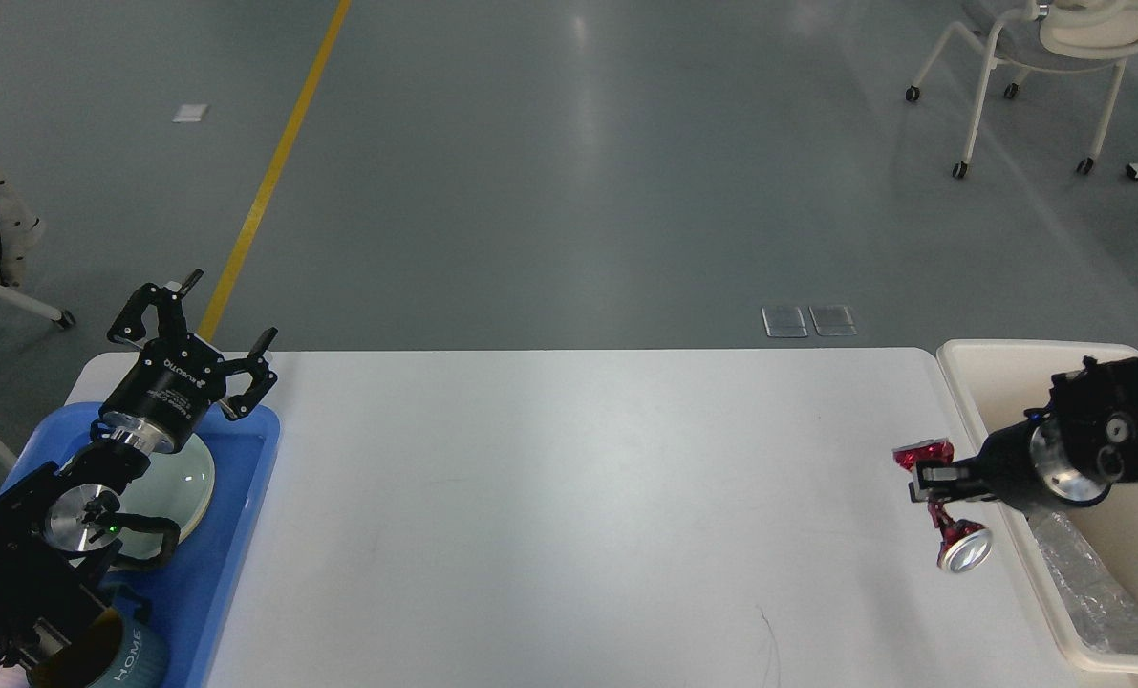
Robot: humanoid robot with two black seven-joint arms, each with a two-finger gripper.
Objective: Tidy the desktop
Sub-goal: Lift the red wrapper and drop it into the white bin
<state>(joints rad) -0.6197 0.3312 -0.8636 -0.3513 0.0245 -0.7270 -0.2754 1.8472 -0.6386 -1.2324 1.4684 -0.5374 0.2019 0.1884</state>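
Nearest the camera, a teal mug [119, 659] stands in the blue tray [244, 535] beneath the left arm, whose left gripper [207, 330] hangs with fingers spread and nothing between them, above a pale bowl [179, 483]. Across the desktop [569, 516], the right gripper [932, 480] is clamped on what looks like a crushed red can [951, 530], its long axis running roughly toward and away from the robot. The cream bin [998, 358] lies just to that claw's right, behind it along the arm, so the right arm is far nearer for the drop.
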